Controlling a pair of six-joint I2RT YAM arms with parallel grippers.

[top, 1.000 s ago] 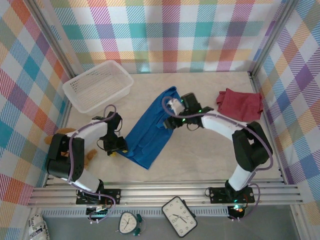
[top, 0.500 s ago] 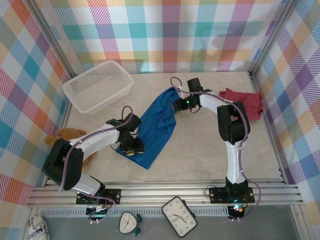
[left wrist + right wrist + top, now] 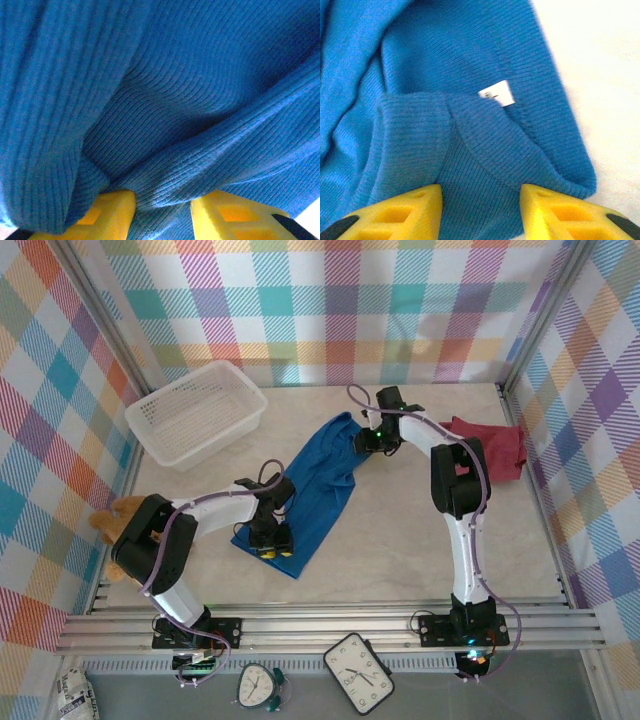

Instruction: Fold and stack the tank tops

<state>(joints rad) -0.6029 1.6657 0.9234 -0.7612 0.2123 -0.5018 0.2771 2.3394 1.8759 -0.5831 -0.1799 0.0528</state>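
Blue tank top (image 3: 312, 490) lies mid-table, each end lying between partly open jaws of the left gripper (image 3: 272, 546) and right gripper (image 3: 368, 443); the fold looks underway, next smoothing the top flat.

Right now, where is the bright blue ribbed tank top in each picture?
Top external: the bright blue ribbed cloth tank top lies slantwise mid-table, between the white mesh plastic basket and a dark red top.
Left wrist: blue knit bunches between yellow fingers.
Right wrist: folded blue edge with a small white label.
Shared landmark: the yellow fingers on blue cloth.
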